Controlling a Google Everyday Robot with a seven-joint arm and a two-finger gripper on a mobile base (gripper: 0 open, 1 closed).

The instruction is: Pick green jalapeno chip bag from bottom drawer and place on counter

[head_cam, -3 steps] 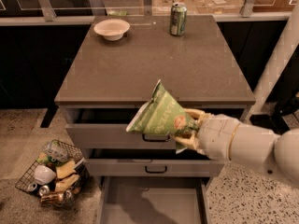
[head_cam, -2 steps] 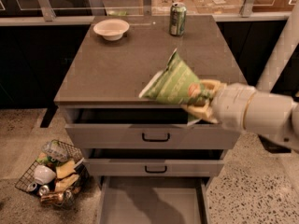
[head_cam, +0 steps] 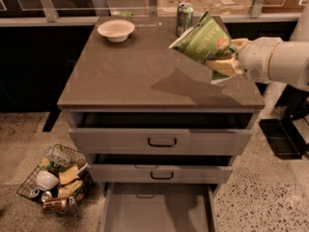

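My gripper [head_cam: 223, 58] is shut on the green jalapeno chip bag [head_cam: 203, 38] and holds it in the air above the right side of the counter [head_cam: 130, 76], near its back. The bag tilts up to the left and casts a shadow on the counter below it. My white arm comes in from the right edge of the view. The bottom drawer [head_cam: 157, 211] stands pulled out at the foot of the cabinet, and its grey interior shows nothing in it.
A white bowl [head_cam: 116, 30] sits at the counter's back left and a green soda can [head_cam: 184, 18] at the back middle. The two upper drawers [head_cam: 161, 141] are slightly open. A wire basket [head_cam: 55, 180] of items stands on the floor at left.
My gripper has lifted the chip bag up and to the right, from in front of the top drawer to above the counter's right side.
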